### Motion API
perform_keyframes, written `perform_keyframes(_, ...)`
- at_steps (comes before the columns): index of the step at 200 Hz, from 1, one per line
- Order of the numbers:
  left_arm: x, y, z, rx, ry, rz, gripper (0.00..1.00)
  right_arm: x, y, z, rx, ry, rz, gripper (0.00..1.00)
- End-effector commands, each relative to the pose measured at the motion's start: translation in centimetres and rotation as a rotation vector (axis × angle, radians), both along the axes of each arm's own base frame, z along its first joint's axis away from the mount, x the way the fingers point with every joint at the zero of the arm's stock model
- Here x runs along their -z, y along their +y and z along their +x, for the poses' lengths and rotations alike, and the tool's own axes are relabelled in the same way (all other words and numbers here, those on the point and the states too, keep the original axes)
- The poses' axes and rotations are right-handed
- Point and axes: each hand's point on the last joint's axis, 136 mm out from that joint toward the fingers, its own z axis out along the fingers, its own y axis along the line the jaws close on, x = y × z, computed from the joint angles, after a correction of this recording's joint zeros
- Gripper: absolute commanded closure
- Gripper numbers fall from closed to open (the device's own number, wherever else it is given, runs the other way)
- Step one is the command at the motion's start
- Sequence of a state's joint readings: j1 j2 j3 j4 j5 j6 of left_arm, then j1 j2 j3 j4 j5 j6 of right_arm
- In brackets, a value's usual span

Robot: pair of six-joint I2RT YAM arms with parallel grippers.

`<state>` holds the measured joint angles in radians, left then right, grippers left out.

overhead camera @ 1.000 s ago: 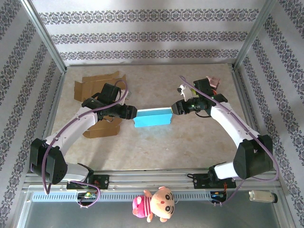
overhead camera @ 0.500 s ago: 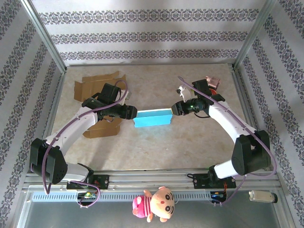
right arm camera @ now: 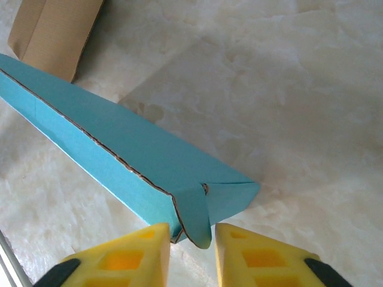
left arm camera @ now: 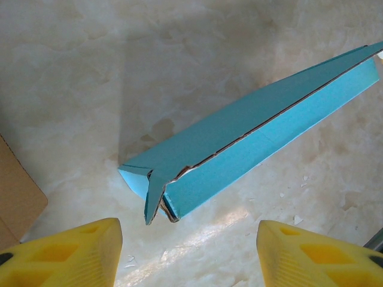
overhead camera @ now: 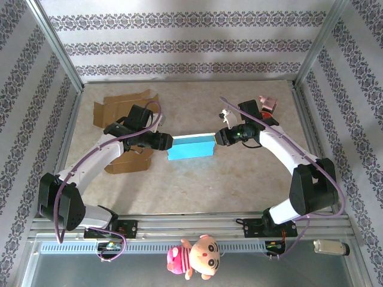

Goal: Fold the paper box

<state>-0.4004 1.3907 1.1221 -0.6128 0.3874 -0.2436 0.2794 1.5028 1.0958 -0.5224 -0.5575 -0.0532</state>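
Note:
The blue paper box (overhead camera: 190,147) stands long on the table, between the two arms. My left gripper (overhead camera: 164,142) hovers at its left end, open wide, with both yellow fingers (left arm camera: 66,254) short of the box (left arm camera: 257,125), whose end flap is bent outward. My right gripper (overhead camera: 219,136) is at the right end. Its fingers (right arm camera: 125,260) stand close together with the box's (right arm camera: 119,149) curved end flap (right arm camera: 194,218) between their tips, and only a sliver of gap shows on the right side.
Brown cardboard sheets (overhead camera: 128,161) lie at the back left (overhead camera: 119,107) and under the left arm, and one cardboard piece appears in the left wrist view (left arm camera: 15,197) and the right wrist view (right arm camera: 57,33). A pink object (overhead camera: 267,104) sits at the back right. A plush toy (overhead camera: 194,257) hangs on the front rail.
The right arm's elbow has swung inward and its gripper has edged slightly back and left, with the box's right end following. The left arm has barely moved.

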Motion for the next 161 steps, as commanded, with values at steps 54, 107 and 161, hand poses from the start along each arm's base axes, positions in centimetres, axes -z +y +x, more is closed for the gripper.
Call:
perform_keyframes(54, 0.5, -0.1, 0.1, -0.008, 0.004, 0.011, 0.39, -1.3, 0.5, 1.3, -0.005, -0.056, -0.013, 0.70)
perform_keyframes(107, 0.8, 0.2, 0.0, -0.019, 0.014, 0.027, 0.39, -1.4, 1.1, 1.3, -0.027, -0.054, -0.004, 0.79)
perform_keyframes(161, 0.3, 1.1, 1.1, -0.019, -0.055, 0.100, 0.57, -1.3, 1.1, 0.9, -0.041, -0.052, -0.010, 0.87)
